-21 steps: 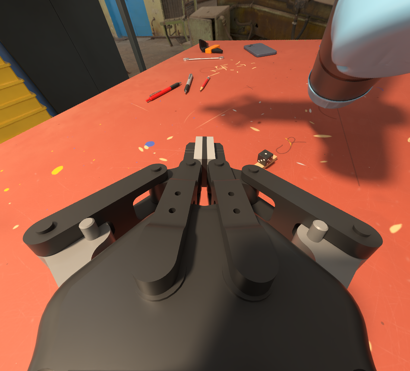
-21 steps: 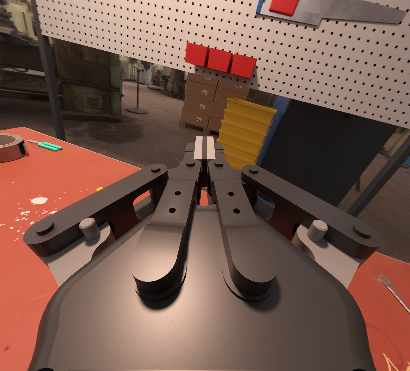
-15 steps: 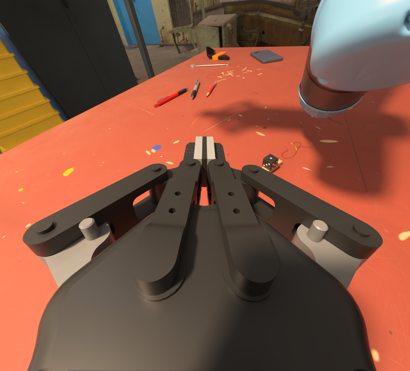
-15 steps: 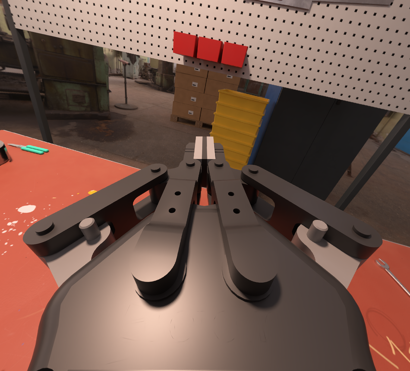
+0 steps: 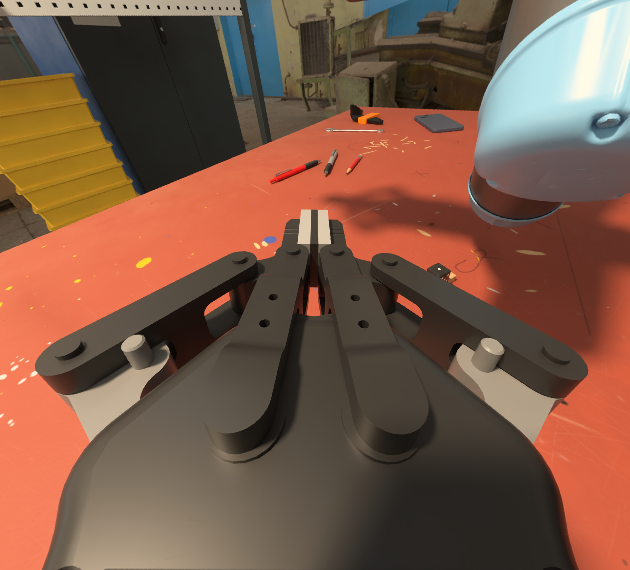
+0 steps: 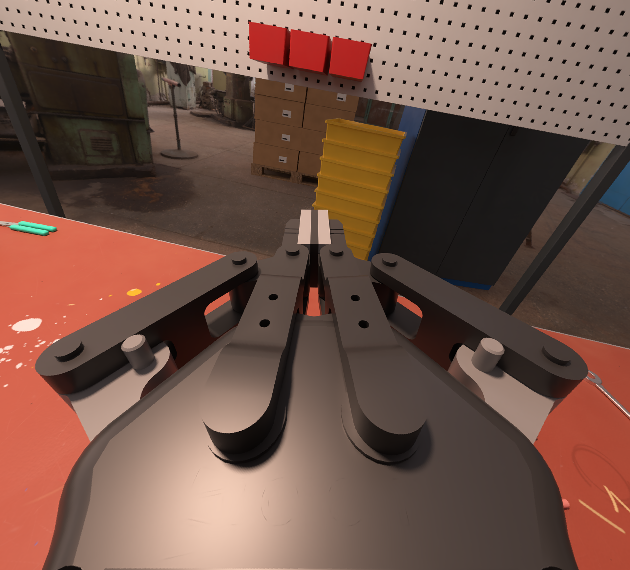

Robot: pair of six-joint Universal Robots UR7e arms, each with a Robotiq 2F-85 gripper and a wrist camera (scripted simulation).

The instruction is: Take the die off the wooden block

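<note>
Left gripper: jaws pressed together, empty.
Right gripper: jaws together, empty.
Die: on wooden block, right of left jaws, half hidden by linkage.
Pens: on desk, ahead.

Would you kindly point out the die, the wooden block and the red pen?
die (image 5: 439,270): left wrist view, top face.
wooden block (image 5: 451,277): left wrist view, exposed right end.
red pen (image 5: 294,171): left wrist view, mid-barrel.

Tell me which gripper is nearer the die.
Left. The left gripper, jaws shut, hovers over the table with the die just to its right, partly behind its linkage. The right gripper points off the table toward the yellow bins; its view shows no die.
</note>
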